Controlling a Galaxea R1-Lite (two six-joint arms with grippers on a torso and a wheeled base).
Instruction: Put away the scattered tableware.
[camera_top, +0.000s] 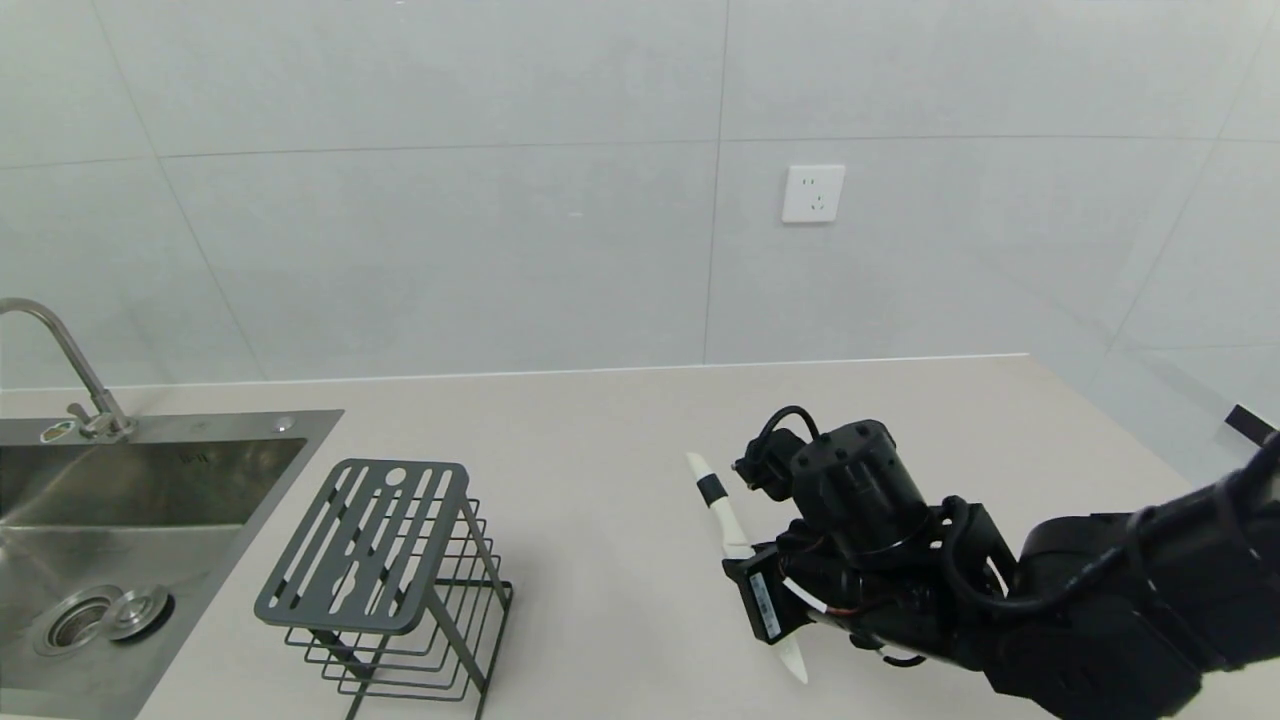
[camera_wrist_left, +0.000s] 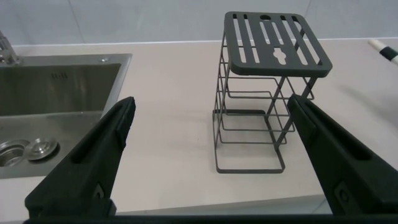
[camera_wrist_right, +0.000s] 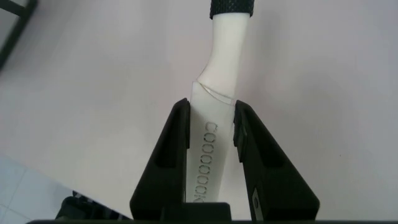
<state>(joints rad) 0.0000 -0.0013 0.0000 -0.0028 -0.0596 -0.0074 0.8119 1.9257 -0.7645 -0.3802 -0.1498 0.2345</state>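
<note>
1. Firmly, the right gripper (camera_wrist_right: 211, 118) is clamped on a white knife (camera_top: 722, 505), one finger against each side of the pale printed blade, just short of where the blade joins the handle
2. The knife's white handle, ringed by a black band, points away from the robot toward the wall, while the pointed blade tip sticks out from under the wrist on the near side
3. The knife is over the right part of the beige countertop (camera_top: 600, 440), well apart from the rack; I cannot tell whether it rests on the surface or hangs just above it
4. A dark wire knife rack (camera_top: 385, 560) stands upright on the counter left of the knife, between it and the sink (camera_top: 150, 500); its slotted top plate tilts down toward the robot
5. The left gripper (camera_wrist_left: 211, 102) is spread wide and holds nothing; in the left wrist view its two black fingers frame the rack from a distance, touching neither it nor the counter
6. The steel sink is set into the counter at the far left, with a curved faucet (camera_top: 60, 350) at its back edge and a round drain strainer (camera_top: 135, 612) in its basin
7. A white wall socket (camera_top: 813, 193) sits on the grey tiled wall behind the counter
</note>
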